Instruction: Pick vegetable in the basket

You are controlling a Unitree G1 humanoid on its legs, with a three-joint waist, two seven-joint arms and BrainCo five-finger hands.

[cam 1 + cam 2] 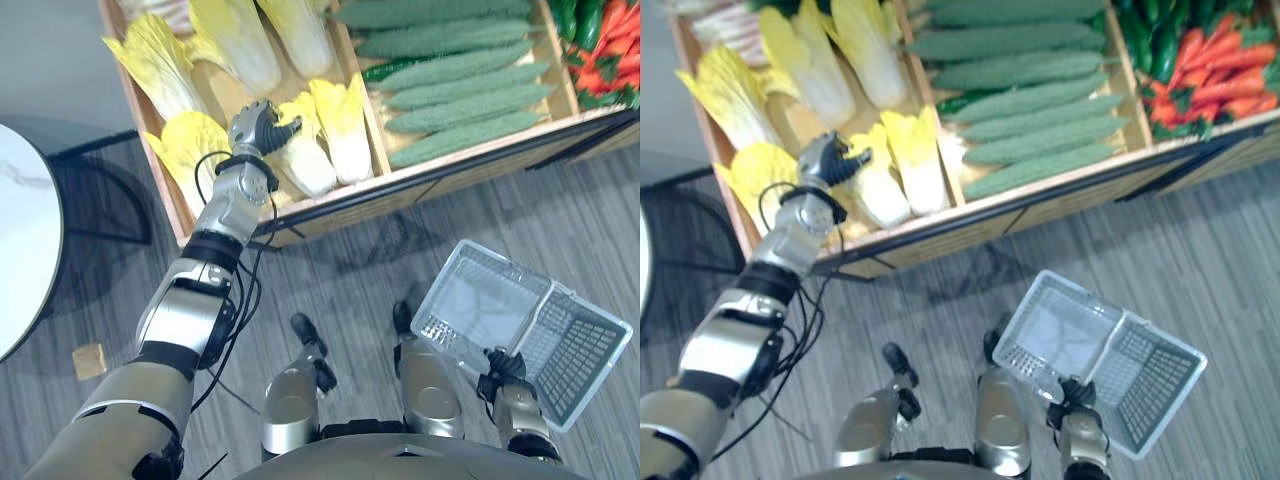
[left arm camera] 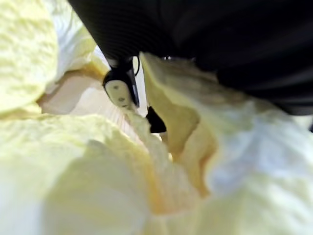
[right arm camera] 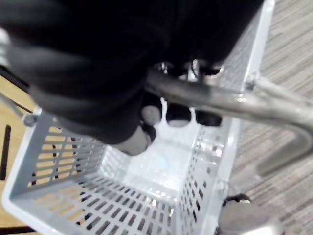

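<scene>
So far, nothing is in the basket [image 1: 470, 300]. It hangs empty below the right robot hand [image 1: 505, 365], whose fingers [image 3: 178, 113] are curled round its metal handle [image 3: 220, 98]. The left robot hand [image 1: 262, 125] is out over the crate [image 1: 470, 155], set down on a cabbage [image 1: 310, 168] in the front row. Its fingers [image 1: 250, 115] bend down over the leafy end and the thumb lies across it. It looks closed on the cabbage, with leaves pressed against the palm in the wrist view, but I cannot tell how firm the hold is. The cabbage lies directly under this hand, touching its neighbours and not yet lifted. By my reading the reach and the grasp are about done. Left are the lift, the carry across to the right robot hand's side, and the drop into the basket.
</scene>
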